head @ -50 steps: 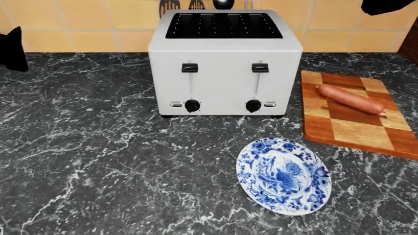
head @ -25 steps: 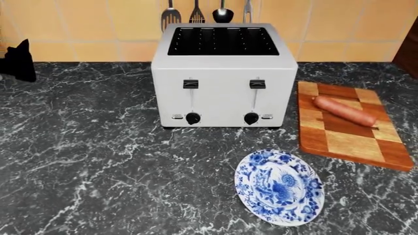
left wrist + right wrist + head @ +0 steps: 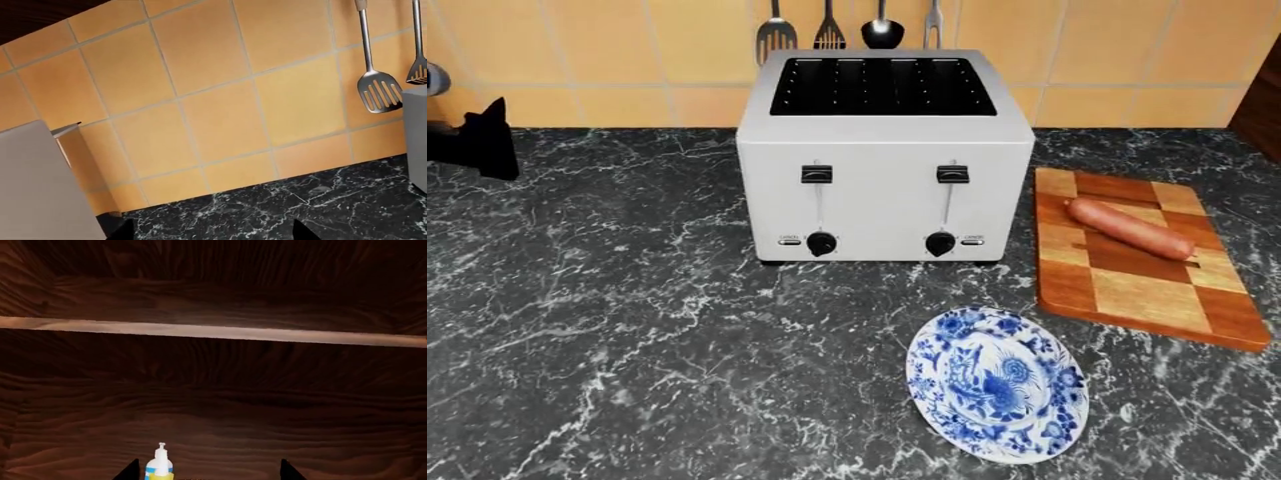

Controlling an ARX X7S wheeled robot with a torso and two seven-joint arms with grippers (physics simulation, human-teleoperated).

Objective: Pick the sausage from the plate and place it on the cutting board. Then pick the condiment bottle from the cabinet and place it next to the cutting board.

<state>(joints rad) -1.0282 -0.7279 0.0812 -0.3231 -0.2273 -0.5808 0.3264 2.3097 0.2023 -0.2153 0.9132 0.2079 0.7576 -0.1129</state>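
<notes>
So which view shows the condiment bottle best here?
The right wrist view: only its white cap and yellow top show at the frame edge, inside the dark wooden cabinet. Neither the head view nor the left wrist view shows it.

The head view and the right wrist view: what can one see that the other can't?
Only the head view shows the toaster, the sausage lying on the cutting board, the empty plate and the left gripper at the edge. Only the right wrist view shows the condiment bottle inside the dark wooden cabinet, between the right gripper's fingertips. They share nothing that I can see.
</notes>
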